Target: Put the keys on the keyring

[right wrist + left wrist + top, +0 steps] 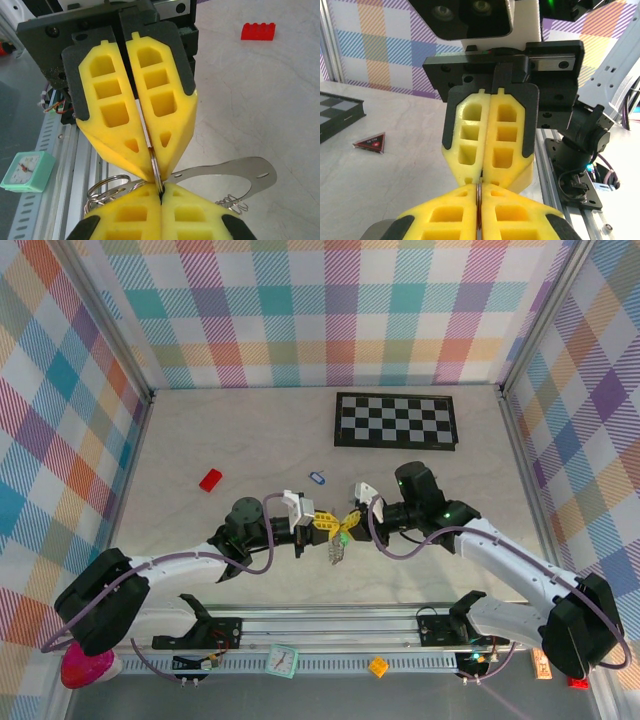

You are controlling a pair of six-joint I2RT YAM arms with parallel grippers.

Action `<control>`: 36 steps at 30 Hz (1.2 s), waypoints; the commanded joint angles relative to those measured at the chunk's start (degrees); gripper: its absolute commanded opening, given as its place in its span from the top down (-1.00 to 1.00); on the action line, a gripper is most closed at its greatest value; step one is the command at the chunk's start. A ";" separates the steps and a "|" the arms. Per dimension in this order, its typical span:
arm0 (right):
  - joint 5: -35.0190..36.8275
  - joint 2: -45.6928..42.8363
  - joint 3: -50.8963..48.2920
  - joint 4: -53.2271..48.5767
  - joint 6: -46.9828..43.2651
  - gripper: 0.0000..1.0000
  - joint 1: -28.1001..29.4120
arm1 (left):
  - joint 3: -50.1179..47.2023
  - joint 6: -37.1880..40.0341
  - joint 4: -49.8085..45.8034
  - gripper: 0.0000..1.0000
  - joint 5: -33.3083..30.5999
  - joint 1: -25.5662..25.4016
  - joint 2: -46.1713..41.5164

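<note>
Both grippers meet tip to tip above the middle of the table. My left gripper (324,524) (479,189) is shut on the edge of the keyring (479,199), a thin silvery ring. Facing it, my right gripper (350,521) (161,189) is shut on the same keyring (156,169). Smaller rings (104,188) and a flat metal tag (235,172) hang from it, dangling below the fingertips (337,552). A blue key (318,478) tag lies on the table behind the grippers. A small green bit (343,537) shows at the fingertips, too small to identify.
A black-and-white chequered board (394,420) lies at the back. A red block (210,479) (257,31) sits to the left and a small red triangle (371,142) lies on the table. The metal rail (330,628) runs along the near edge, with a teal clock (27,171) on its near side.
</note>
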 commanded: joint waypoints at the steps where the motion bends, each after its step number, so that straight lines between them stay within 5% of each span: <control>1: -1.36 1.01 3.08 -5.23 -4.85 1.00 0.27 | 0.62 4.15 -6.16 0.73 -1.79 -0.20 -2.64; 6: -0.69 3.49 6.22 -10.85 -8.42 1.00 0.33 | 2.47 8.12 -15.51 0.65 -2.54 -0.23 -4.00; 18: 5.31 9.40 14.92 -23.75 -16.61 1.00 3.50 | 5.36 10.05 -20.18 0.65 -2.19 -0.18 -3.24; 30: 8.71 9.62 18.33 -27.13 -18.29 1.00 5.26 | 7.13 11.16 -23.79 1.00 -1.02 -0.24 -3.57; 36: 8.29 1.93 9.44 -15.98 -9.49 0.39 2.73 | 4.62 8.46 -18.01 1.00 -1.87 -0.23 -4.40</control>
